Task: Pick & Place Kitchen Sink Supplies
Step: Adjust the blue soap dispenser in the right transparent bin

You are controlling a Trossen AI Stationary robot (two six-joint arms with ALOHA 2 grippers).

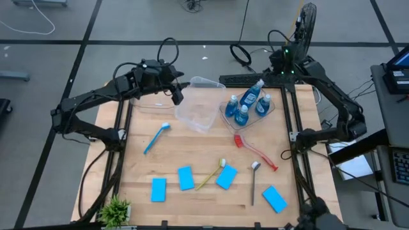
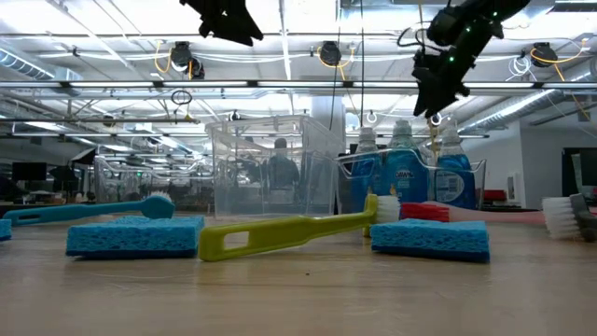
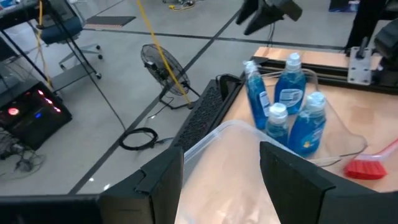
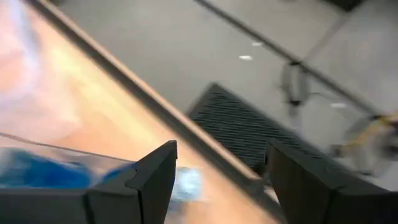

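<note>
Left gripper (image 1: 177, 94) raised over far-left rim of empty clear tub (image 1: 195, 112), fingers parted, grasping nothing. Right gripper (image 2: 435, 103) hung above far side of bottle tub (image 1: 248, 108), fingers spread, released. Four blue bottles (image 1: 246, 102), one leaning, inside that tub. Sponges (image 1: 185, 178) and brushes (image 1: 254, 150) scattered nearer than empty tub; bare wood between

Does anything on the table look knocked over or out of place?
One bottle leans tilted away from the other three in their tub at the back right. The empty tub beside it sits askew, one corner past the table edge. Nothing looks spilled.
</note>
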